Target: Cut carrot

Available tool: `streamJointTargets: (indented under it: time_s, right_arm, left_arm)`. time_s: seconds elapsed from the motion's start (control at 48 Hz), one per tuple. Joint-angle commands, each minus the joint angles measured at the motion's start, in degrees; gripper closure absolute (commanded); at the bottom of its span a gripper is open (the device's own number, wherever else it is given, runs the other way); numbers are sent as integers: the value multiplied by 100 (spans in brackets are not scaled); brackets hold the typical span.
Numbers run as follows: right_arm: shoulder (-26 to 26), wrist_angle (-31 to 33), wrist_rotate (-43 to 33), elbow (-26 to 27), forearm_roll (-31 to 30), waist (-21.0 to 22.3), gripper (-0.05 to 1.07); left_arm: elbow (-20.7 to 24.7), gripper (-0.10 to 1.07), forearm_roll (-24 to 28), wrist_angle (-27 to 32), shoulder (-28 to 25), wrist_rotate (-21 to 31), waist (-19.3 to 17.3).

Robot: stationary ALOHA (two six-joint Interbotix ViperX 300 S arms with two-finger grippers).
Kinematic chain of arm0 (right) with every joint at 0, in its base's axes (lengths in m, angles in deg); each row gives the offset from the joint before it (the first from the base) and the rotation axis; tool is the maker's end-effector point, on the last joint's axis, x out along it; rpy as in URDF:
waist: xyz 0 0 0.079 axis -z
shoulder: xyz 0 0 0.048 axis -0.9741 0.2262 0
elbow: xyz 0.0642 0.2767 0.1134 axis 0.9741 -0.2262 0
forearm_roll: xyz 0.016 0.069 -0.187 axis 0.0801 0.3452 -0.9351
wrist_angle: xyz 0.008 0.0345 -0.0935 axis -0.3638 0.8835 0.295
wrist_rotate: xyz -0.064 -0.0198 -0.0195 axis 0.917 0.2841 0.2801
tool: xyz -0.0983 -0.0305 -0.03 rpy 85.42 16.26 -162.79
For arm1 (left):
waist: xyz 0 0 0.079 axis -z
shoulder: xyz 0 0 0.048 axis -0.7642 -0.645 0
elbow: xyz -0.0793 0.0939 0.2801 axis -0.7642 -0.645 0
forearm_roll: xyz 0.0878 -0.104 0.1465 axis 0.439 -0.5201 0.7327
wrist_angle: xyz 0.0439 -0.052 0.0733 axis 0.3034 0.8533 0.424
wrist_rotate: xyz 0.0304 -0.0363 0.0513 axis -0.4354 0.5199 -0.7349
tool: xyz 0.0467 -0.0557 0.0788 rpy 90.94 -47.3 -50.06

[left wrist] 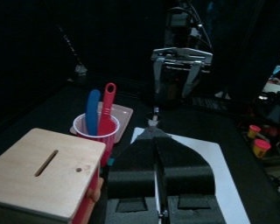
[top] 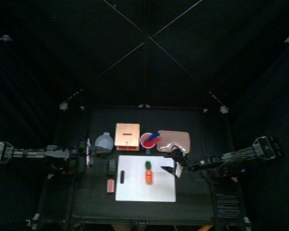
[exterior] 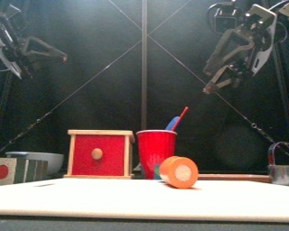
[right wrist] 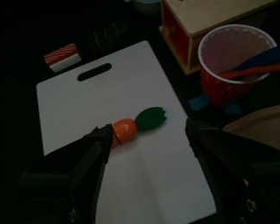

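Carrot: I see the carrot (right wrist: 134, 125) lying on the white board (right wrist: 119, 105), centre of frame.
Right gripper: my right gripper (right wrist: 149, 144) hangs to the right of it, jaws wide, nothing held.
Left gripper: left gripper (left wrist: 157, 140) pinched together, left of the table.

Board (top: 148, 173) mostly bare: carrot (top: 148, 172) alone at centre, open room around it toward 3, 6 and 9 o'clock. Clutter sits at 12 o'clock off the board: wooden box (top: 127, 137), red cup (top: 151, 139) with utensils sticking up. Small red-white piece (top: 109, 185) at 8 o'clock. Right gripper (right wrist: 149, 144) hangs wide open to the right of the carrot; left arm (top: 39, 152) parked at 9 o'clock
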Motion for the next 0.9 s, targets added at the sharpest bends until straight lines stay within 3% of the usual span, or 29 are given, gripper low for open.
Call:
streamJointTargets:
  time_s: [0.0,0.125,0.312,0.604,0.875]
  right_arm:
    - [-79,-9,44,88,-97,18,6]
    - [-53,123,-9,185,-70,176,6]
    - [-9,396,0,343,352,747,6]
    - [88,396,79,791,2197,2118,5]
    - [598,334,132,1169,3023,2602,6]
  left_arm:
    - [105,82,44,-53,-44,-18,-123]
    - [123,82,53,-44,-44,0,-193]
    - [123,82,97,-53,-44,-18,-211]
    - [105,82,105,-53,-44,9,-202]
    - [35,82,97,-53,-44,26,-211]
